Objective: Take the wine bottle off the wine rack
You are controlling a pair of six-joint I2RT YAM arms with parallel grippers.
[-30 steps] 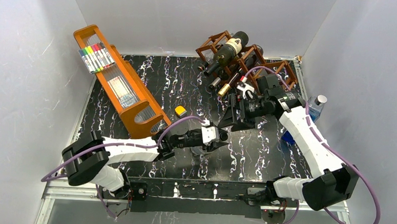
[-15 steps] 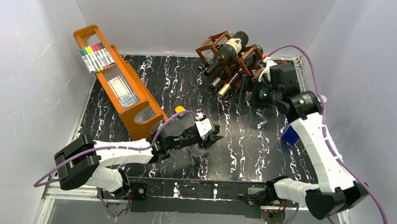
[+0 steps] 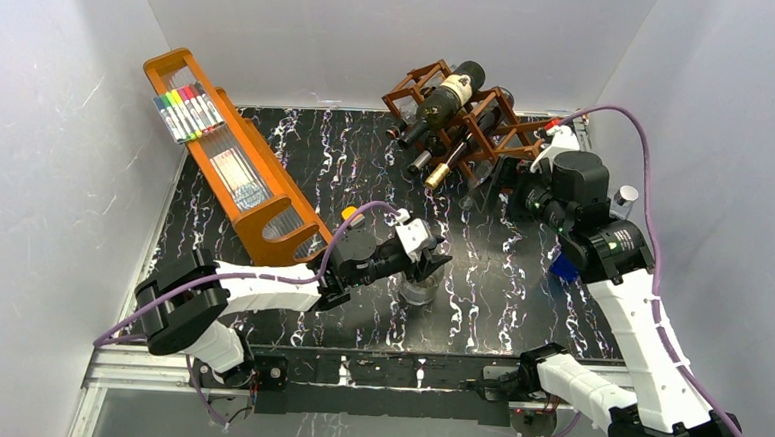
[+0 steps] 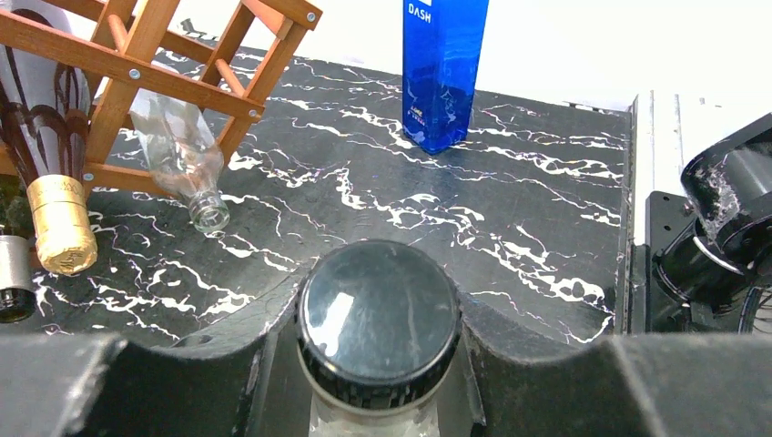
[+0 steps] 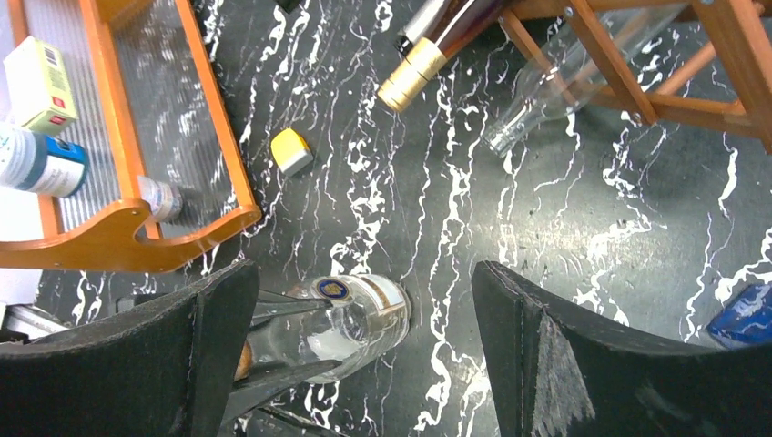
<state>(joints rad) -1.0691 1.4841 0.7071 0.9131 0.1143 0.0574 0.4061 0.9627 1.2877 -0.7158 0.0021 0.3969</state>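
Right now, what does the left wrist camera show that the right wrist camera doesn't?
Only the left wrist view: the black cap of the capped bottle that the left gripper holds. Only the right wrist view: the orange tray, the yellow block and that bottle's label. Both: the wine rack, the gold-foiled neck and the uncapped glass bottle lying in the rack.

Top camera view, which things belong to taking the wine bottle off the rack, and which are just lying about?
Job: wine rack, dark wine bottle, open right hand.
Lying about: orange tray, markers, yellow block, blue box.
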